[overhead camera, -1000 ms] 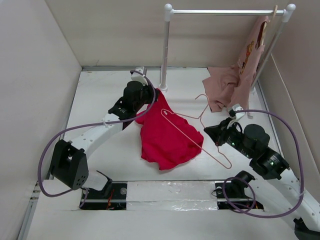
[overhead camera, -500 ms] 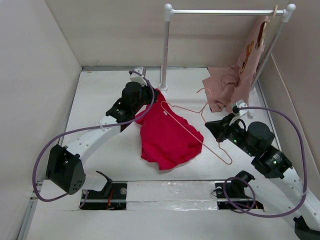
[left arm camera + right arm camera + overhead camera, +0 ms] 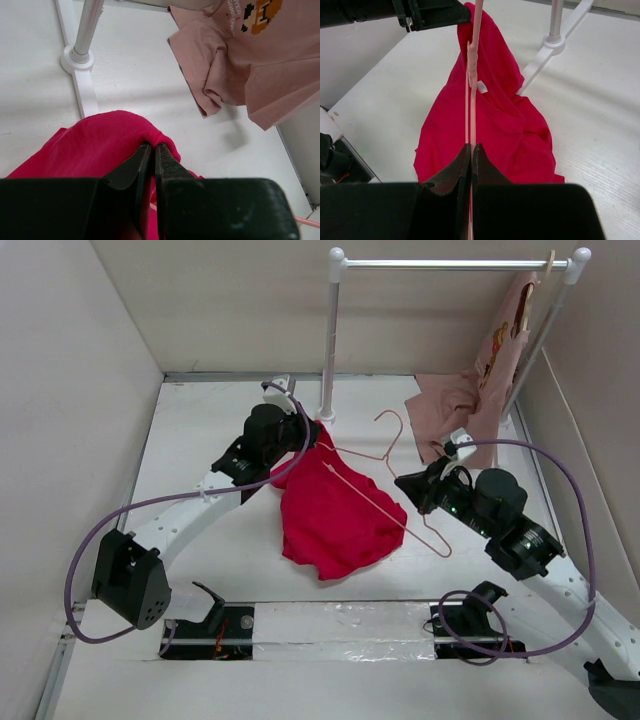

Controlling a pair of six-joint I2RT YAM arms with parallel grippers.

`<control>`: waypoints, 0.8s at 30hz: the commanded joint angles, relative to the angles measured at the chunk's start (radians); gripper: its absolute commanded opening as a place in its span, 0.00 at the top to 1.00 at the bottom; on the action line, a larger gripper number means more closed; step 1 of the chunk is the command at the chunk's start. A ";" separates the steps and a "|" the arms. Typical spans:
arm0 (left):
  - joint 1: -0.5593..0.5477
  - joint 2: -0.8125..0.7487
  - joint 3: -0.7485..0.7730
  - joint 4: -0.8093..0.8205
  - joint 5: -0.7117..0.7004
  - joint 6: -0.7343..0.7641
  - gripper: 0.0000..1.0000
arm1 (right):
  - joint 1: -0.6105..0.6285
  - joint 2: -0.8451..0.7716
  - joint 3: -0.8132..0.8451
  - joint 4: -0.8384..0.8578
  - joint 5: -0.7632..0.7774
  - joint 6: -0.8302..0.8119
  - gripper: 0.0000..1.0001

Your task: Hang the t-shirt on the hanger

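Left claw (image 3: 152, 146) pinched tight on a hemmed edge of the t-shirt (image 3: 335, 510), holding that corner up off the worktop (image 3: 200, 440) near the foot of the white rack (image 3: 329, 340). Right claw (image 3: 471, 148) likewise closed, gripping the thin wire of the hanger (image 3: 362, 494). Hanger held tilted over the red cloth, hook toward the far side, one end close by the left claw. Rest of the t-shirt heaped on the worktop at centre, between the two arms. At far right, a pink-tan printed shirt (image 3: 450, 410) draped from the rack.
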 commanded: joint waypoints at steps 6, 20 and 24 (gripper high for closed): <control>-0.017 -0.100 -0.023 0.021 0.069 -0.016 1.00 | 0.014 0.085 -0.018 0.337 0.007 -0.018 1.00; -0.017 -0.232 -0.080 0.034 0.097 -0.079 1.00 | 0.176 0.380 0.008 0.648 0.303 -0.037 1.00; -0.017 -0.236 -0.080 0.042 0.157 -0.091 1.00 | 0.176 0.458 0.002 0.757 0.249 -0.030 1.00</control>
